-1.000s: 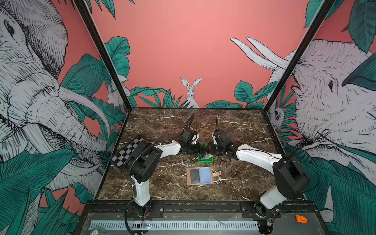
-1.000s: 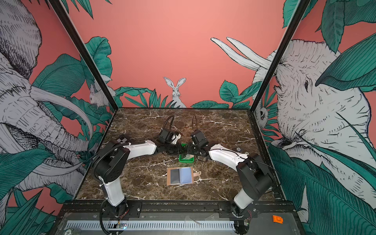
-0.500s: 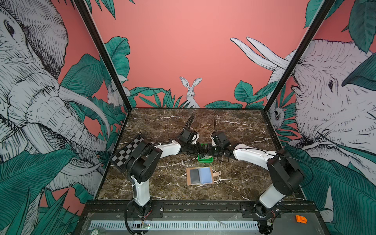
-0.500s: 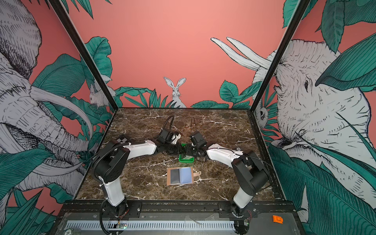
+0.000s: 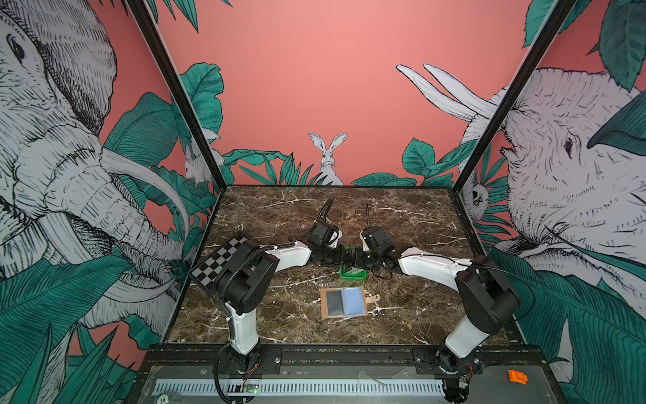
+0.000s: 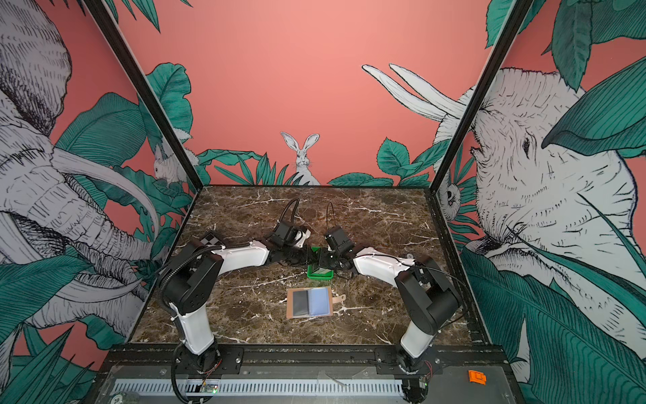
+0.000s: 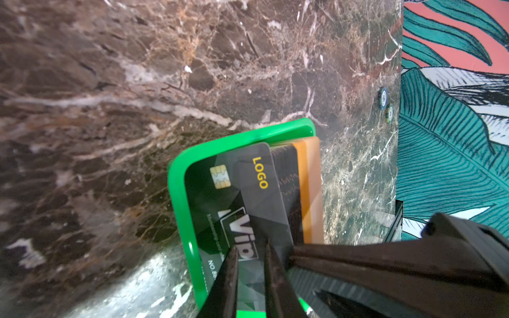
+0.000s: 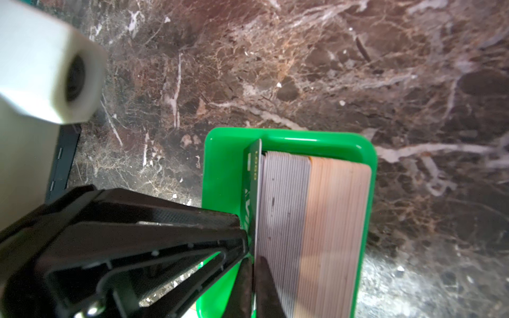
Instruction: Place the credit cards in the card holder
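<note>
The tan card holder (image 5: 344, 303) lay open and flat near the counter's front edge, a dark grey card (image 5: 334, 303) and a light blue card (image 5: 353, 300) in its pockets. Behind it, mid-counter, a black VIP card (image 7: 217, 203) leaned off an upright stack of grey and tan cards (image 8: 314, 220).

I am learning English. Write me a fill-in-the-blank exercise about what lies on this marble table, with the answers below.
The open card holder holds a dark grey card and a ____ card.
The stack of cards stands on edge in a bright ____ tray.
The black card pinched by the right gripper bears the white word ____.
Missing words: light blue; green; VIP.
</note>
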### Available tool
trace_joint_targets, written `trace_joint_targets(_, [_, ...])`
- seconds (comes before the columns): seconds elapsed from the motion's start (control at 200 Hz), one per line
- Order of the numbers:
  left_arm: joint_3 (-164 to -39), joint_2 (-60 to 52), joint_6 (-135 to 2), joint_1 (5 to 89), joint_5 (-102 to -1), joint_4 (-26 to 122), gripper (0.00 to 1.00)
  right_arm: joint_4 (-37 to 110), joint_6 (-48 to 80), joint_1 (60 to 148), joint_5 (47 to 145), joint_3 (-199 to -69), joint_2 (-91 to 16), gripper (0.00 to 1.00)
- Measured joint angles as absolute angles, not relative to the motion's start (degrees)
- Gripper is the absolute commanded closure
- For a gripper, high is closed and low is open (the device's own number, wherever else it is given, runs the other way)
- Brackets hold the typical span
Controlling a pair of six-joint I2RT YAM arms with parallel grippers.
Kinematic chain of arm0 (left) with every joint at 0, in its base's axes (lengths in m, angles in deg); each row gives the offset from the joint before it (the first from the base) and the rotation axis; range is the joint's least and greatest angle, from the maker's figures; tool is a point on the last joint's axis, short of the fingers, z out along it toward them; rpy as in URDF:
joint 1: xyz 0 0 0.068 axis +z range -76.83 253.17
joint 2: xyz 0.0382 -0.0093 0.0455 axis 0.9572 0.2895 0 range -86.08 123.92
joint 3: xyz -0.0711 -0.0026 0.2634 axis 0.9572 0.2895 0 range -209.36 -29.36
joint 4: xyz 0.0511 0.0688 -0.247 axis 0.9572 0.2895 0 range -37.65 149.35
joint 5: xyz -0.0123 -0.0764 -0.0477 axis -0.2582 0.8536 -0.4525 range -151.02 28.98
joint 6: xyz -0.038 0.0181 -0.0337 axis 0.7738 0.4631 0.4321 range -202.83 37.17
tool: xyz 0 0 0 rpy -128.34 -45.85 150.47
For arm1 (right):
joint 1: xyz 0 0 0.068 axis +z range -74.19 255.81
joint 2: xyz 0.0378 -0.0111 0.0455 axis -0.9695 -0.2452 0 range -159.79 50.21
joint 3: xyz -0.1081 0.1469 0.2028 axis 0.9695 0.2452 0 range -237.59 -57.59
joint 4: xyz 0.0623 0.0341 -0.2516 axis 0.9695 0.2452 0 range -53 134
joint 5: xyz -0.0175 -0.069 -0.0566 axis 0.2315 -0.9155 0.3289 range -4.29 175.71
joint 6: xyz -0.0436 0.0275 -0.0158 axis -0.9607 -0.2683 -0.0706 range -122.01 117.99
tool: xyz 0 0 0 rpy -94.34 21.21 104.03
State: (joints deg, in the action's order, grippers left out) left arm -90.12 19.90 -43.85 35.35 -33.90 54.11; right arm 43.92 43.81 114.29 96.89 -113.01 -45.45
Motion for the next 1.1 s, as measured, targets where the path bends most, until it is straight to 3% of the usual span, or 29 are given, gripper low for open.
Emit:
trace_joint_targets(0.34, [-87.56,16.70,-43.63,35.33,-34.67,53.27,0.78,45.69,44.12,114.68,94.82,-113.06,-44.01,1.00])
trace_joint_targets(0.695, [-81.18,3.37,-44.90,35.33,-35.74,51.74,0.76,47.70,44.34,115.18,92.94,-113.01,-38.92,1.00])
trace_joint_targets(1.1, [-65.59,-11.10,-43.74,35.33,-34.25,43.50,0.70,48.42,44.23,115.80,92.11,-110.08,-33.10,1.00])
